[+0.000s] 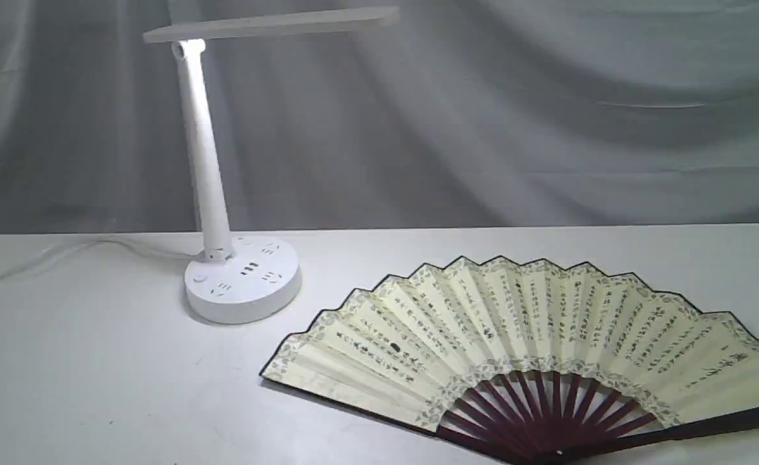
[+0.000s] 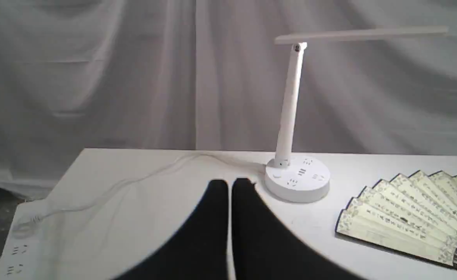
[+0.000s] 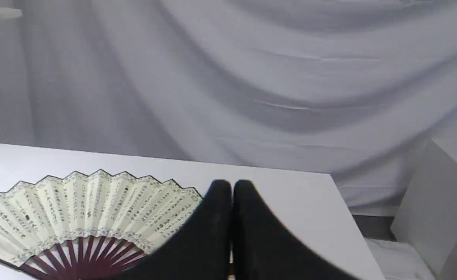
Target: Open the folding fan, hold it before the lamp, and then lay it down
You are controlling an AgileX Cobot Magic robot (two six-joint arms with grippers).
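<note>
Fan (image 1: 534,323) lying open near the tabletop's (image 1: 95,374) front edge, toward its right side.
Your left gripper (image 2: 230,186) and right gripper (image 3: 232,186) are each pressed together, holding nothing; farther back you see the lamp (image 1: 205,168) standing upright near the back edge, left of the fan.

A low exterior camera looks across the white table (image 1: 95,387), close on the spread cream paper fan (image 1: 521,323), grey draped curtain (image 1: 547,97) behind. Both wrist cameras face likewise, sharing the fan; the left's takes in the whole white plastic desk lamp (image 1: 205,161).
</note>
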